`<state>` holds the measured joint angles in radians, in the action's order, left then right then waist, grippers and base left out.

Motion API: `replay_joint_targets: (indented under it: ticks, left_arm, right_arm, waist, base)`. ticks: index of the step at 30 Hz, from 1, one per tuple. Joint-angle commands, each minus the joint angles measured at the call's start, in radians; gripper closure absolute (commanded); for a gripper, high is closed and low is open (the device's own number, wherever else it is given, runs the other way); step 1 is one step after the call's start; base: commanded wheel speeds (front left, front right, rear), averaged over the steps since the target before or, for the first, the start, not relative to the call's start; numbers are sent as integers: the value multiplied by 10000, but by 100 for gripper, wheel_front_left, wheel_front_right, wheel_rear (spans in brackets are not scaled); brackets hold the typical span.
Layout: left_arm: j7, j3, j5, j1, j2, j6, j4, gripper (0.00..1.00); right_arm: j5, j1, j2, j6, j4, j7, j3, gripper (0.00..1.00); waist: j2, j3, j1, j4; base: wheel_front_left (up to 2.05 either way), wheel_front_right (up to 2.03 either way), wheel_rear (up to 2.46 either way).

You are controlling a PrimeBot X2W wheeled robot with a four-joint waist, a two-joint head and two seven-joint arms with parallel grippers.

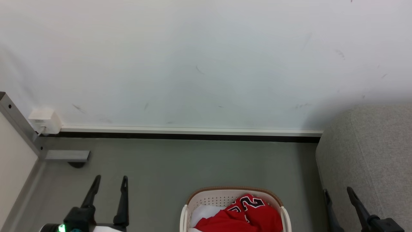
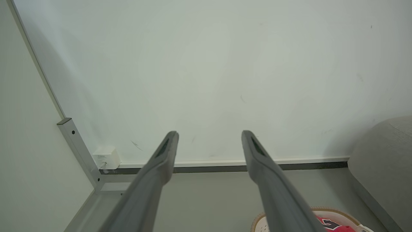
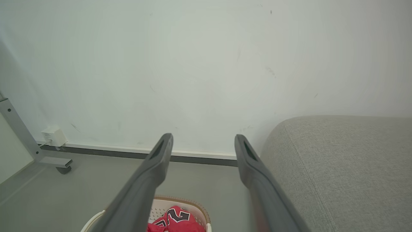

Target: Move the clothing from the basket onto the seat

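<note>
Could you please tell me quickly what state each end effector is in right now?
Left end effector: open, holding nothing.
Right end effector: open, holding nothing.

Here's the basket [image 1: 231, 189], down on the floor [image 1: 180, 164] right in front of the robot, well out from the wall [image 1: 206, 64]. In it lies the clothing [image 1: 244, 214], heaped toward the right side, with another cloth [image 1: 206, 212] beside it on the left. The seat [image 1: 370, 154] stands to the right of the basket, near but apart, running back toward the wall. The left gripper [image 1: 111, 177] hangs over floor left of the basket, and the right gripper [image 1: 337, 190] is at the seat's left edge. Far left stands a frame post [image 1: 19, 122], with a small box [image 1: 45, 120] on the wall beside it.
</note>
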<state>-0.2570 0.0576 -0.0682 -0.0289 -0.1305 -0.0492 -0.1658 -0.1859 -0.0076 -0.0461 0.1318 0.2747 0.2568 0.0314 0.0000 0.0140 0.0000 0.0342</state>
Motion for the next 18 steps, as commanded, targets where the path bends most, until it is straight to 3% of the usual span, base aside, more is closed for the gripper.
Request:
replay_joint_targets:
  ticks: [1,18]
  left_arm:
    - [-76,-45,213,121,-8,34,-27,0]
    - [-78,-431,262,42,274,386,-117,0]
  right_arm:
    - [111,84,-75,-20,24,81,-5,0]
    - [-128,-45,-72,-21,201,92,47,0]
  waist:
    - [0,-1,0,1]
    - [0,-82,0,-88]
  base:
    - [0,0,0]
    - [0,0,0]
